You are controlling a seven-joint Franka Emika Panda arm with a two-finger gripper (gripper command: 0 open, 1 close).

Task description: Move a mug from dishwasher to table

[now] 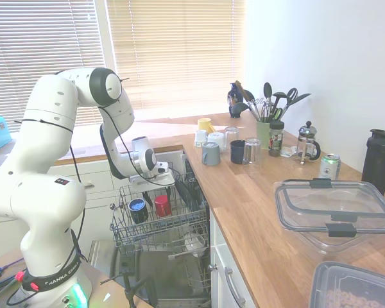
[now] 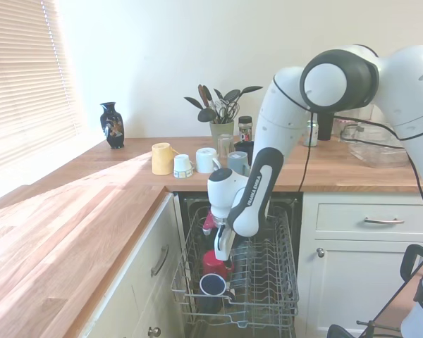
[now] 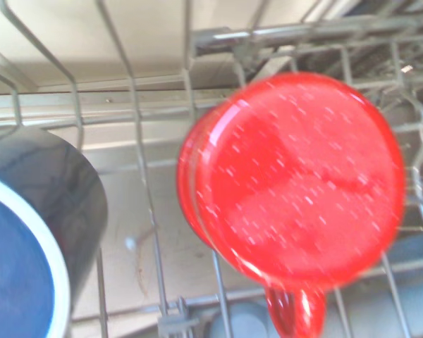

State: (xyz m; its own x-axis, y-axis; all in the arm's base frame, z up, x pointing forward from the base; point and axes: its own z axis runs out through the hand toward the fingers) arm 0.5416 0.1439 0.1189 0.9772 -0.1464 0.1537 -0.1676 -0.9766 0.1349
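Observation:
The red mug (image 1: 162,205) (image 2: 215,263) stands bottom-up in the pulled-out grey wire rack (image 1: 179,226) (image 2: 269,282) of the dishwasher. It fills the wrist view (image 3: 296,183), handle toward the picture's bottom edge. My gripper (image 1: 156,190) (image 2: 222,246) hangs open just above the mug, pointing down into the rack, with nothing between its fingers. The table (image 1: 256,212) (image 2: 70,225) is the light-brown wooden countertop that runs beside and behind the dishwasher.
A dark mug with a blue inside (image 1: 137,210) (image 2: 211,285) (image 3: 28,246) sits right beside the red one. On the counter stand a grey-blue mug (image 1: 210,153), several cups, a utensil pot (image 1: 265,131), a French press (image 1: 307,142) and plastic containers (image 1: 333,212).

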